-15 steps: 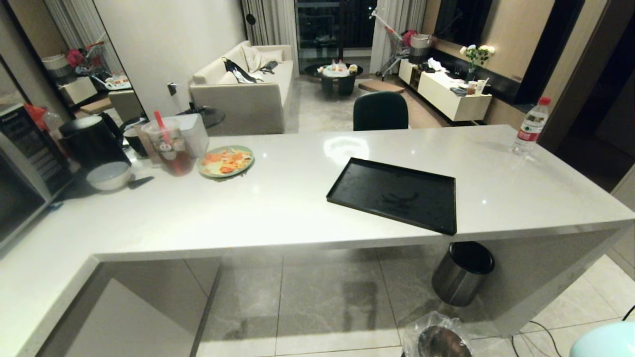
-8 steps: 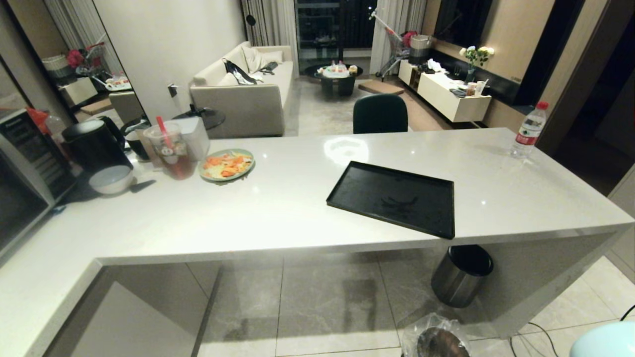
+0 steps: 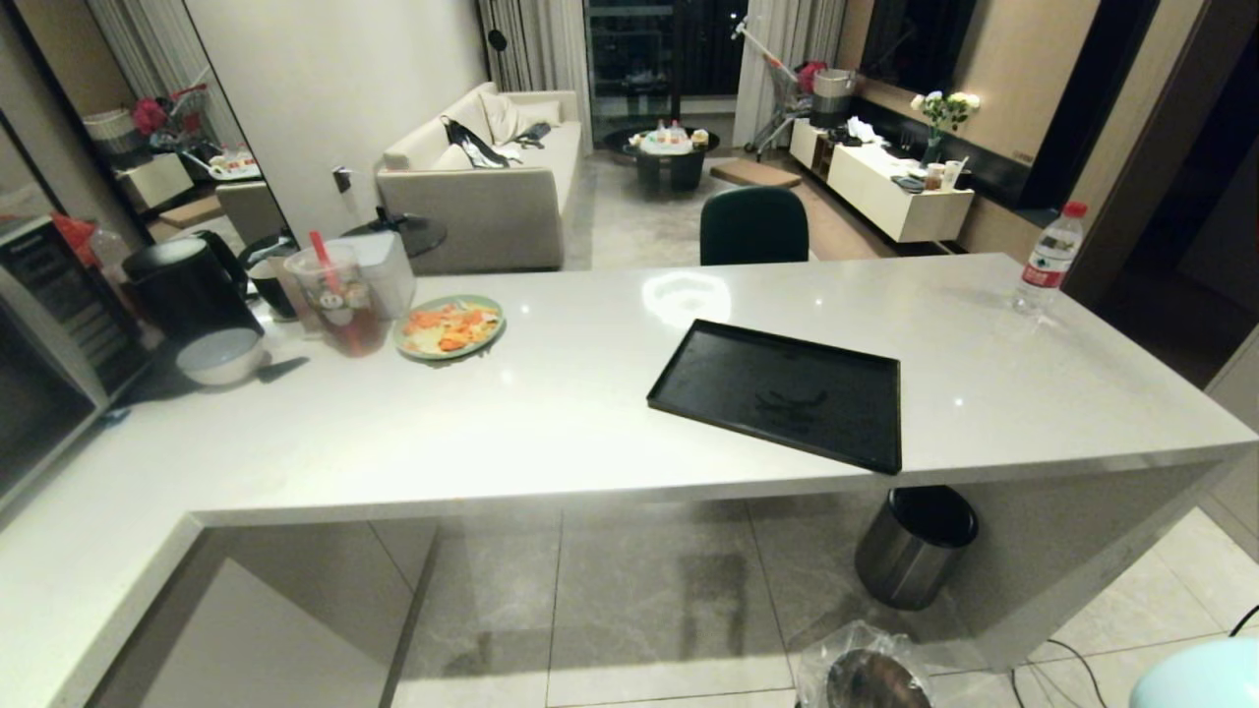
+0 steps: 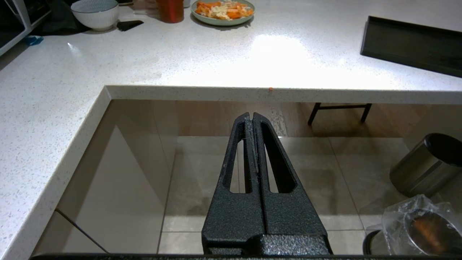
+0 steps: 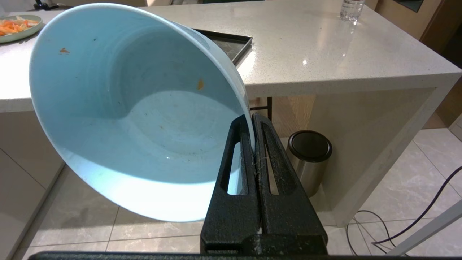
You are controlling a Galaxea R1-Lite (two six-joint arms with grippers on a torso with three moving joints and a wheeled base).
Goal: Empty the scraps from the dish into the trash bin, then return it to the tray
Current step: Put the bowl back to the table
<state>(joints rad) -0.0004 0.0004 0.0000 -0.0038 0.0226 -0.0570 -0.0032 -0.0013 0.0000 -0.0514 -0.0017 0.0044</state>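
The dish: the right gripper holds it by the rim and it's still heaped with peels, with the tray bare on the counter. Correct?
Not heaped. The right wrist view shows the dish nearly empty, only a few tiny flecks stuck inside. The right gripper does pinch its rim, and the tray is bare.

The right tool (image 5: 252, 119) is clamped tight, the left tool (image 4: 251, 117) pressed together, empty.

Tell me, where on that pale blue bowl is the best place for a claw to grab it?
The thin rim. The dish is wide and glossy, likely too broad to span, so pinching the wall edge-on, one finger inside and one outside, suits it. The right gripper holds it that way, shut on the rim, coming from the bowl's open side, with the dish tipped on its side.
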